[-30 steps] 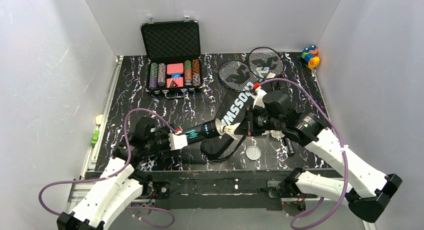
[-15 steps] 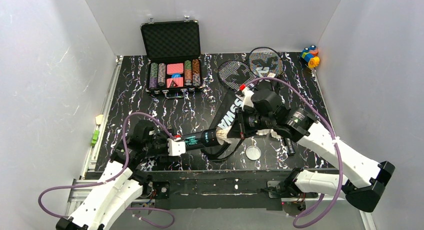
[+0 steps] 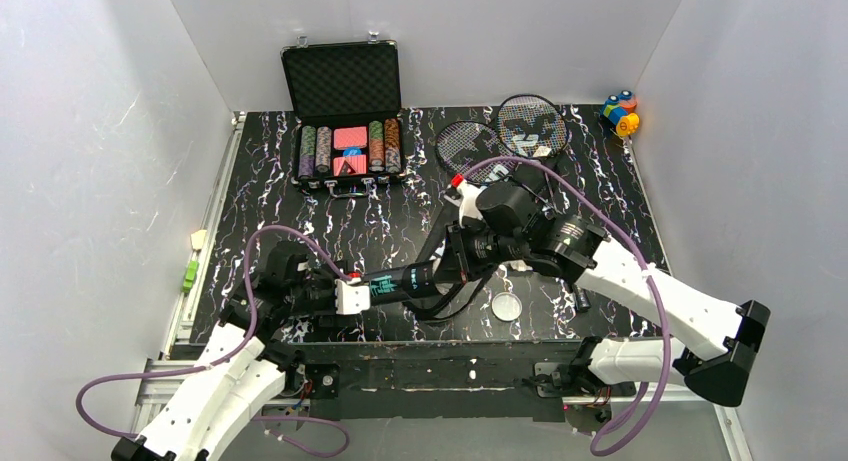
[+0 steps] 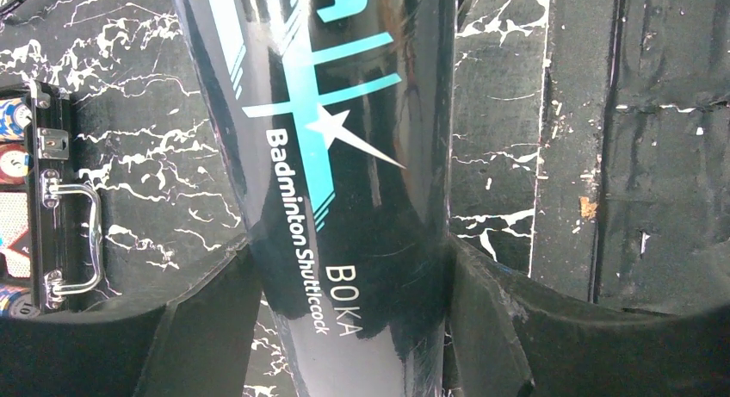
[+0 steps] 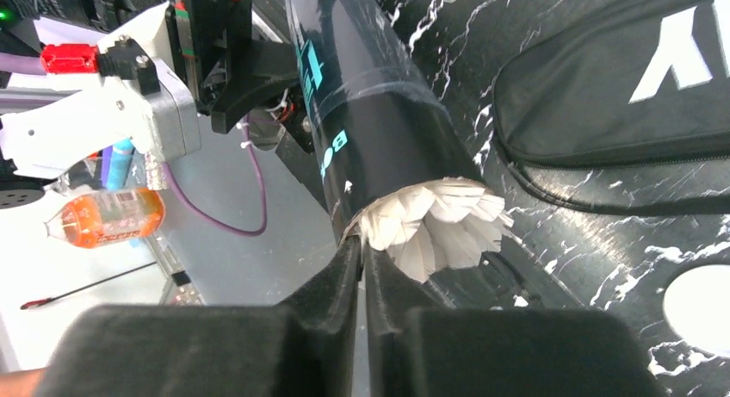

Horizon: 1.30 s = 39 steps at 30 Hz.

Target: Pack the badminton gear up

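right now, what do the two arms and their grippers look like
Both arms are white-shelled links with black joints: the left arm and right arm each trail a looping purple cable. The left gripper and right gripper have matte black, blocky fingers. Each wrist carries a small red connector.

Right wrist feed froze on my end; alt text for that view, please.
White shuttlecock feathers stick out of the open end of a black, teal-printed tube, with the shut right gripper at its rim beside them. A black bag lettered in white lies on the marbled table beyond.
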{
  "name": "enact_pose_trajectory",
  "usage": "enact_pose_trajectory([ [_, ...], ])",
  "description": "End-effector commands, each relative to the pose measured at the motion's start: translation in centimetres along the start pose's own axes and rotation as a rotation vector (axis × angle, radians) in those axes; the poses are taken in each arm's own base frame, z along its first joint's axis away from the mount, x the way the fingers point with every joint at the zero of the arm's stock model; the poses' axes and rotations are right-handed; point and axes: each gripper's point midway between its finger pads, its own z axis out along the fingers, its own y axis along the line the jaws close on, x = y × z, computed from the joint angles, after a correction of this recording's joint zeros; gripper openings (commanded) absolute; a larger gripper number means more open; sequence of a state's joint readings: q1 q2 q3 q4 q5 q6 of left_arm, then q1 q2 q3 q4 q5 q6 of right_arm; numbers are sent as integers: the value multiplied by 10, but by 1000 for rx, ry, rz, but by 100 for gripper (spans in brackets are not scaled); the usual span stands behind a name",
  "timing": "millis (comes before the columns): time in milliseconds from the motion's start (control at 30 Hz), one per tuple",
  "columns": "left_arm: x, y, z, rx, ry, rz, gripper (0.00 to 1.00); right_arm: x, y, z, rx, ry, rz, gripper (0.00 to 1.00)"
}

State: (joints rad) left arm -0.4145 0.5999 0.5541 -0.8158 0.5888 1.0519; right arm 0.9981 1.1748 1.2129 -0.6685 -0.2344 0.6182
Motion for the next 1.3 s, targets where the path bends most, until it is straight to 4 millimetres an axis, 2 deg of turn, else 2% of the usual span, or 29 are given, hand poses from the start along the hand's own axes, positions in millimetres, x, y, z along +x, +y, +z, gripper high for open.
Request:
enact_pose_trajectory([
  [0, -20, 8, -6, -17, -63, 36, 13, -21, 22, -13, -91, -128, -9, 25],
  [67, -21, 7, -6, -15, -66, 37, 13, -19, 17, -19, -74, -151, -1, 37],
  [133, -20, 7, -6, -13, -65, 37, 13, -18, 13, -29, -56, -178, 4, 46],
  [300, -23, 9, -7, -15, -68, 33, 13, -24, 0, -60, -14, -276, 22, 54],
  [367, -25, 11, -8, -19, -72, 24, 12, -25, -11, -64, 18, -295, 43, 55],
  [467, -29, 14, -9, -23, -83, 13, 12, -20, -31, -53, 88, -265, 88, 56],
  [600, -35, 17, -11, -26, -97, -2, 12, -14, -45, -33, 136, -215, 124, 61],
  [833, -40, 18, -12, -26, -110, -2, 12, -23, -47, -20, 143, -219, 133, 63],
  [1000, -46, 20, -15, -27, -128, -4, 12, -20, -53, -7, 153, -192, 150, 60],
  [1267, -57, 22, -17, -17, -165, -10, 12, -18, -46, 20, 116, -157, 163, 58],
])
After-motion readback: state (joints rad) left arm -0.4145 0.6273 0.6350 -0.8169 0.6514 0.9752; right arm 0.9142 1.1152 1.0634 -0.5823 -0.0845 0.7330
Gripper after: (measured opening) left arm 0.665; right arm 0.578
